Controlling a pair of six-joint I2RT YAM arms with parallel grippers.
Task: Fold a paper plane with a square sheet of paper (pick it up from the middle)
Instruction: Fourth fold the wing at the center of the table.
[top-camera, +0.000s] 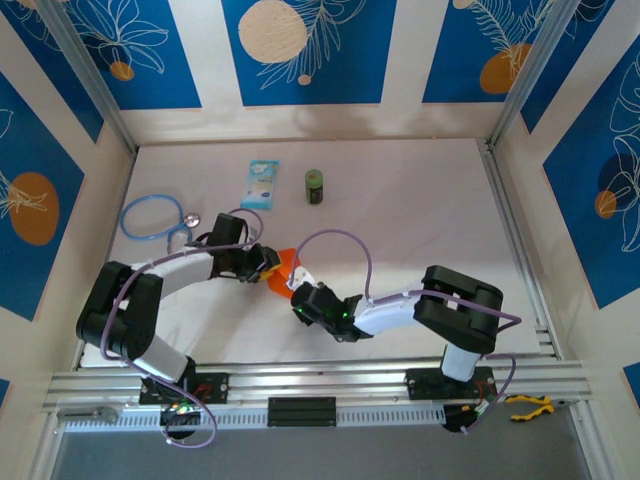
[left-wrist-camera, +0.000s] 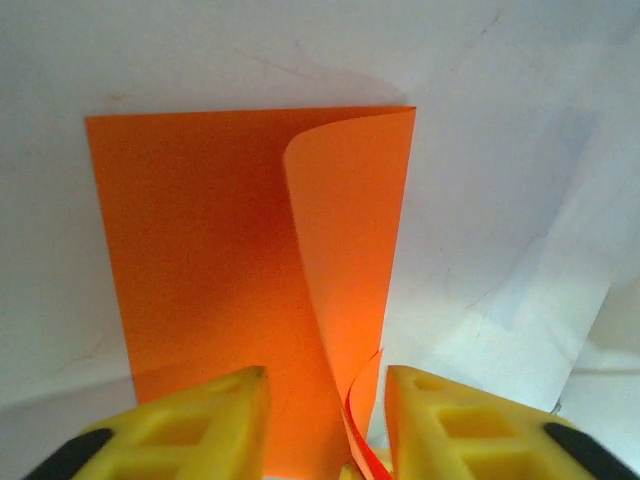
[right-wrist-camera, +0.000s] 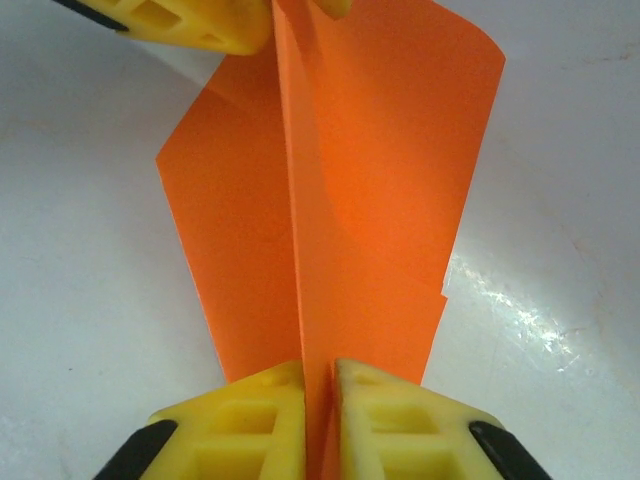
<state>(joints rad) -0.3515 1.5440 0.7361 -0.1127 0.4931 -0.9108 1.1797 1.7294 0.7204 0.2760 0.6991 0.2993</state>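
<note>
Bright orange and thin, the square sheet of paper (top-camera: 284, 266) lies near the middle of the flat white table (top-camera: 420, 200), right between your two grippers. It is partly folded. In the left wrist view one half lies flat on the table and the other half curls up and over it. In the right wrist view a tall fold stands up along the middle of the paper.

Your left arm (top-camera: 180, 268) starts at the near edge, bends its elbow out to the left, then reaches to the right toward the middle. Your left gripper (left-wrist-camera: 325, 430) has its two yellow fingers (left-wrist-camera: 200, 425) partly open. The edge of the paper runs through the gap, closer to the finger on the right of that view, but the fingers do not squeeze it.

Your right arm (top-camera: 390, 312) rises from its base, bends, and stretches low to the left. Your right gripper (right-wrist-camera: 320, 420) has its yellow fingers (right-wrist-camera: 235, 425) pressed almost together, and they pinch the standing fold of the paper.

Farther back on the table lie a light-blue rectangular packet (top-camera: 259, 185) and a small green can (top-camera: 315, 186), near each other and well apart from the paper. A loop of blue tube with a round metal end (top-camera: 191, 218) lies to the left, near your left gripper. A pair of yellow-handled pliers (top-camera: 528, 405) rests by the rail at the near right corner.
</note>
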